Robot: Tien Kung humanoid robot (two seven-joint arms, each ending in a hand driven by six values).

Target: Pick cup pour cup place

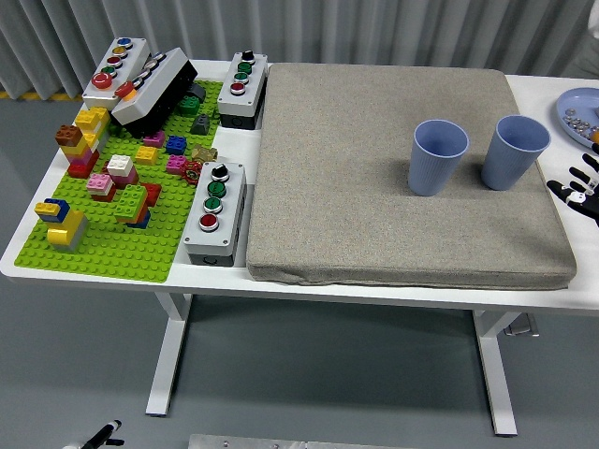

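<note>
Right hand (578, 190) just poking in at the right edge, black fingers (586, 174) fanned out and holding nothing, sitting just off the right side of the grey cushion pad (374, 168). Left hand just barely in the shot, fingertips at the bottom edge, lower left. Closest thing to it: the right blue cup (514, 152), upright on the pad near its right edge, with the left blue cup (438, 157) standing beside it, close but not touching. Can't tell from up here what's inside either one, if anything. Look like thin ribbed disposable cups, so probably super light and kinda squishy, easy to crush or tip with a heavy squeeze, and parked on a soft pad on top of that, so a bit wobbly. Best bet: wrap around the mid wall from the side, below the rim, gentle pressure, keep it upright until over the other cup. Further out, a blue plate (580, 108) with small bits on it at the far right of the white counter (562, 299), and way over on the left a green brick baseplate (122, 253) with toy blocks, plus some button boxes (214, 211).
</note>
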